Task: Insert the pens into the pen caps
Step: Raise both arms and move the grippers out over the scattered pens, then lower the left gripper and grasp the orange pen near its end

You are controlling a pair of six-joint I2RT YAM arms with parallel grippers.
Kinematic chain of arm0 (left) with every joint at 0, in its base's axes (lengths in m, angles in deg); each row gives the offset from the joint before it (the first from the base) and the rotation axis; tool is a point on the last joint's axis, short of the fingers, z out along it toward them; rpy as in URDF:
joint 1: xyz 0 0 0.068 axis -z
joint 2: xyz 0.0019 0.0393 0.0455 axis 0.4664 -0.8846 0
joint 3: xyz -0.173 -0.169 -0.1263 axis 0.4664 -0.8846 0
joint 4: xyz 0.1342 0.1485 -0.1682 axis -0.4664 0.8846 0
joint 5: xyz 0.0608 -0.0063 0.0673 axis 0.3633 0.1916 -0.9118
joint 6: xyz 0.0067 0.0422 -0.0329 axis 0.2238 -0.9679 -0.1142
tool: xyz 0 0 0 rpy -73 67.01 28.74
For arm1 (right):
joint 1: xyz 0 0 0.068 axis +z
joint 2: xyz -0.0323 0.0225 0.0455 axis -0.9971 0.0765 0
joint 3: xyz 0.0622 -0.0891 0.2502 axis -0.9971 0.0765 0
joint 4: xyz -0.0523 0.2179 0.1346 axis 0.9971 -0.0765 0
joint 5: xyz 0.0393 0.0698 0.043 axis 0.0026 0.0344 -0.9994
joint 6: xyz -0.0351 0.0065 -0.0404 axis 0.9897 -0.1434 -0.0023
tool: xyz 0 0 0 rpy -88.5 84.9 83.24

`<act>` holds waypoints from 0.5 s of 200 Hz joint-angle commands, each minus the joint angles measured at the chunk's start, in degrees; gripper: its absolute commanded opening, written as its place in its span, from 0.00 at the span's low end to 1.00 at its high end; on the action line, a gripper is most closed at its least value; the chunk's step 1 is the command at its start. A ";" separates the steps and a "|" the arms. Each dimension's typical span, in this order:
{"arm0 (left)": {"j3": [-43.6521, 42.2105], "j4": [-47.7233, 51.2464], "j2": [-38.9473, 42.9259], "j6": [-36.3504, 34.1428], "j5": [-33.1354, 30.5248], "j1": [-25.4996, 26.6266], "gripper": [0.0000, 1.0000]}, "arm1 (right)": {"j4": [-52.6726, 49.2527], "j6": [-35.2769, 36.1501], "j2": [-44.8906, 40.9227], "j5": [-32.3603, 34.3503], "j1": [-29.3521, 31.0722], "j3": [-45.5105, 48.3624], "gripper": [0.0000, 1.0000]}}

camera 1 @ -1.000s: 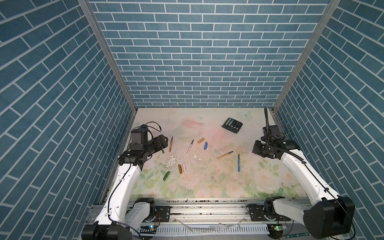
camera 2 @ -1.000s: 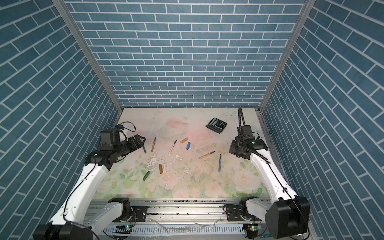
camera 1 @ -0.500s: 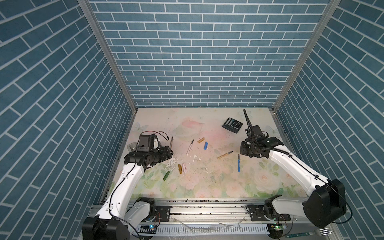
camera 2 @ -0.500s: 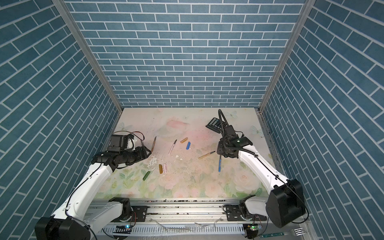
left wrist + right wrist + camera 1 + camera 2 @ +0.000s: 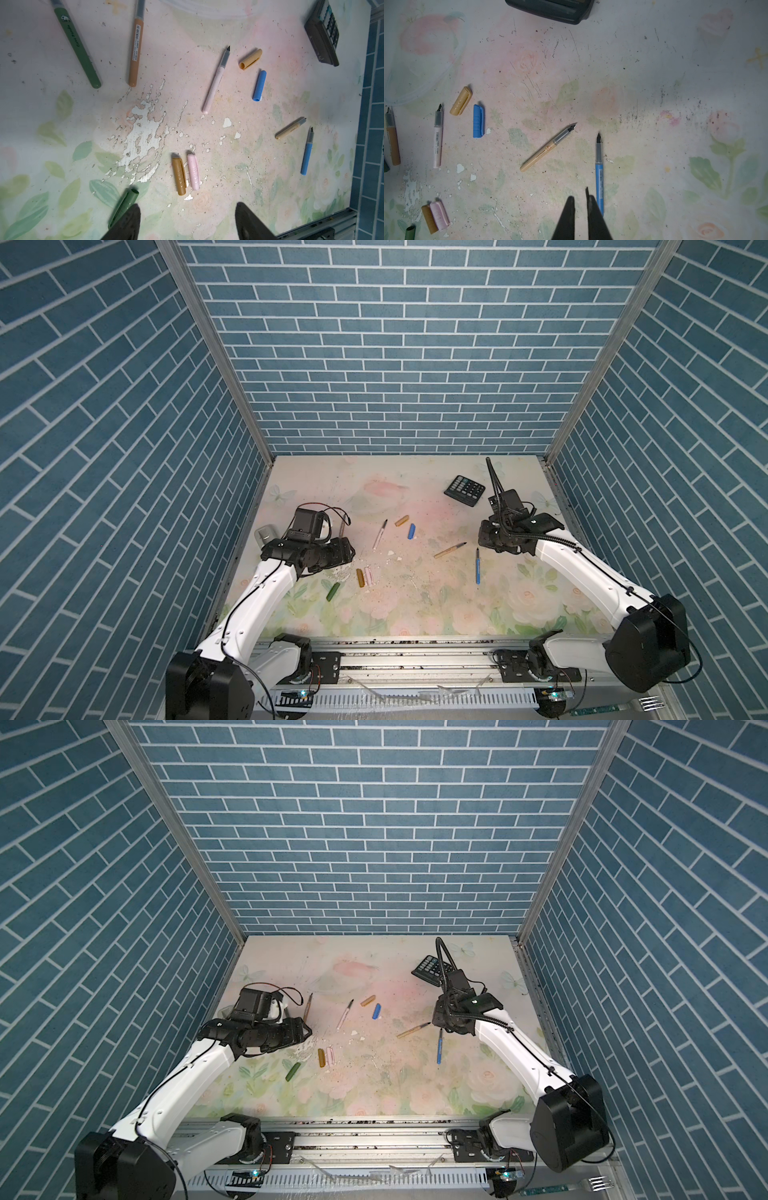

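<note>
Floral tabletop (image 5: 415, 614) lies bare along its near edge. A slim blue plastic pen (image 5: 478, 566) and flat black calculator (image 5: 464, 490) clutter the right.

I'm working in a lab robot cell: brick-print panels (image 5: 395, 344) and aluminium corner posts (image 5: 218, 348) box in a worn floral table (image 5: 415, 489), with robot arms (image 5: 266, 593) mounted on a metal rail (image 5: 415, 655) along its near edge.

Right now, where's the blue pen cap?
In a top view the blue cap lies mid-table, right of the tan cap, between the pink pen and tan pen.
</note>
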 commanded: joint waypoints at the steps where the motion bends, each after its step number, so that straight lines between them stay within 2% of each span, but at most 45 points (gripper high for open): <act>1: -0.53 0.38 -1.60 0.60 -2.19 1.96 0.72 | 0.65 -1.24 1.15 1.14 0.35 0.41 0.16; 61: 1.76 2.56 -3.36 -0.87 -9.91 2.27 0.71 | 1.66 -0.53 2.68 0.60 0.35 0.77 0.16; 76: 4.27 2.96 -6.07 -2.60 -14.51 2.28 0.68 | 2.05 -0.45 2.91 0.48 0.35 0.88 0.16; 88: 7.89 4.18 -9.88 -4.14 -18.46 2.12 0.60 | 2.37 -0.45 3.11 0.37 0.36 1.02 0.16; 100: 12.68 5.74 -14.62 -6.47 -20.40 1.85 0.56 | 2.64 -0.49 3.22 -0.02 0.38 1.15 0.15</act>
